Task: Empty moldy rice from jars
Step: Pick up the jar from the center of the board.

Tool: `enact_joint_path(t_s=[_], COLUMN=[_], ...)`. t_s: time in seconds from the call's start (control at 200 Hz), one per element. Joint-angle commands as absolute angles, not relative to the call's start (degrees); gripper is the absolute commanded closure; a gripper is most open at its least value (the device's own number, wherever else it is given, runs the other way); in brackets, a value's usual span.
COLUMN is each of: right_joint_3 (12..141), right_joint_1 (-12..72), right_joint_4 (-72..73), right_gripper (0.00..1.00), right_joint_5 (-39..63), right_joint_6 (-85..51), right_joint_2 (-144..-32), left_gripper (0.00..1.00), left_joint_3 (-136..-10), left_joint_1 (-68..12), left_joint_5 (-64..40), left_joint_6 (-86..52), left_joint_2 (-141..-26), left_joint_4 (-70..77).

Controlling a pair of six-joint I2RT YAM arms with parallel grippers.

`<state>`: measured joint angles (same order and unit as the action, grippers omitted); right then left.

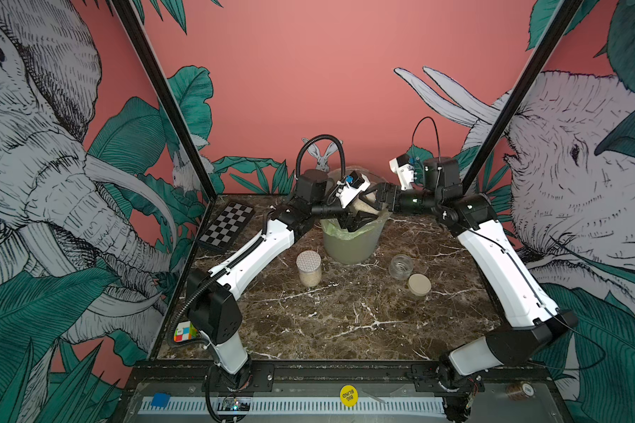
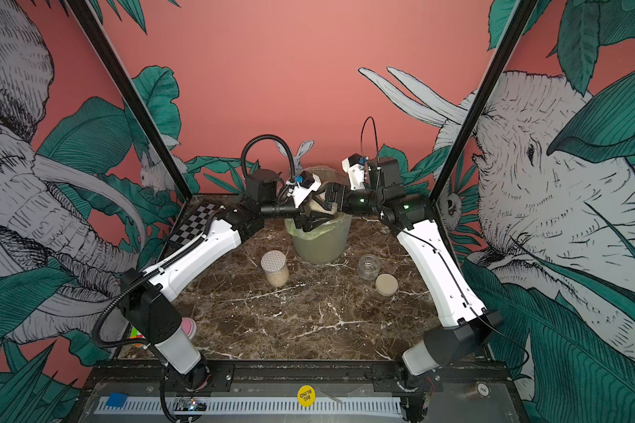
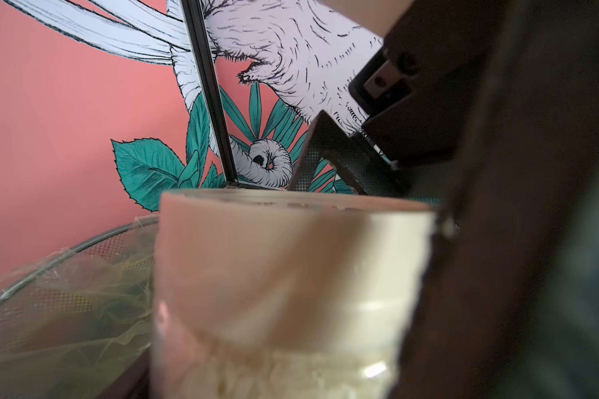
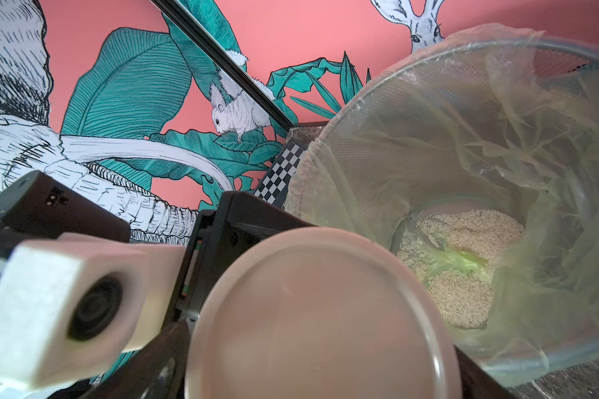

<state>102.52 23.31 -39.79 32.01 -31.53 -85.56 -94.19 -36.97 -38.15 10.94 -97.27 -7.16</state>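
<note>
Hovering over bin (image 1: 349, 245) | left end effector (image 1: 360, 218) pinching lidded jar (image 3: 284, 276) | right end effector (image 1: 374, 200) spread

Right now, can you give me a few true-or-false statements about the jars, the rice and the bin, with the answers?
1. The tall clear jar with the white dotted lid stands closed on the brown marble table. True.
2. The squat clear glass jar on the table holds rice. False: it looks empty, with the loose round beige lid lying beside it.
3. Off-white rice lies in the bottom of the translucent bin with the green-tinted bag. True.
4. The left tool holds an opened jar over the bin. False: the held jar has its plain beige cap on.
</note>
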Motion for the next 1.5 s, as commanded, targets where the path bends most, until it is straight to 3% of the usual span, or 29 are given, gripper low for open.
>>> enact_joint_path(t_s=[0.0, 0.38, 0.625, 0.93, 1.495], right_joint_3=[100.6, 92.1, 93.5, 96.0, 97.1], right_joint_1=[22.9, 19.7, 16.8, 13.9, 14.1], right_joint_4=[-37.5, -39.0, -50.9, -59.4, -63.5], right_gripper=[0.02, 0.02, 0.02, 0.02, 0.02], right_joint_5=[32.7, 30.9, 33.1, 40.4, 41.3], right_joint_6=[-31.5, -32.8, -35.0, -41.6, -39.4], right_joint_2=[-82.1, -73.7, -70.1, -69.5, -75.5], left_gripper=[0.99, 1.0, 1.0, 1.0, 1.0], left_joint_3=[-93.3, -88.4, -78.5, -68.9, -65.6], left_joint_1=[-37.0, -39.4, -47.4, -53.5, -55.1], left_joint_5=[-38.2, -35.0, -16.2, -4.2, -2.3], left_joint_6=[9.8, 11.2, 20.1, 23.4, 23.7], left_joint_2=[-93.6, -89.0, -81.8, -78.1, -77.8], left_joint_4=[-1.3, 2.7, 6.7, 12.4, 14.8])
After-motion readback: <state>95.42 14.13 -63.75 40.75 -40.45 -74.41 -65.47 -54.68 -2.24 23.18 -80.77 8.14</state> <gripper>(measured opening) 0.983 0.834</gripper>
